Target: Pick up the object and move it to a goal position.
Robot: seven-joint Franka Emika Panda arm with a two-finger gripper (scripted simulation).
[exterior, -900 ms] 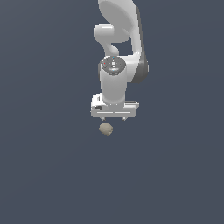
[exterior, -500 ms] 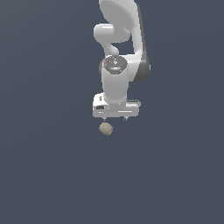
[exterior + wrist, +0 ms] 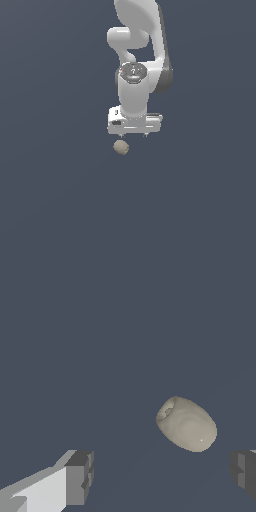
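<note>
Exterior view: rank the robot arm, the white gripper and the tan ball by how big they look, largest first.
1. Robot arm, by far the largest.
2. Gripper, a wide white block under the wrist.
3. Tan ball, much smaller than the gripper, just below it.

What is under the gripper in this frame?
The tan ball lies below the open gripper, nearer one finger than the other, untouched. Beneath it only plain dark floor shows; nothing is covered.
</note>
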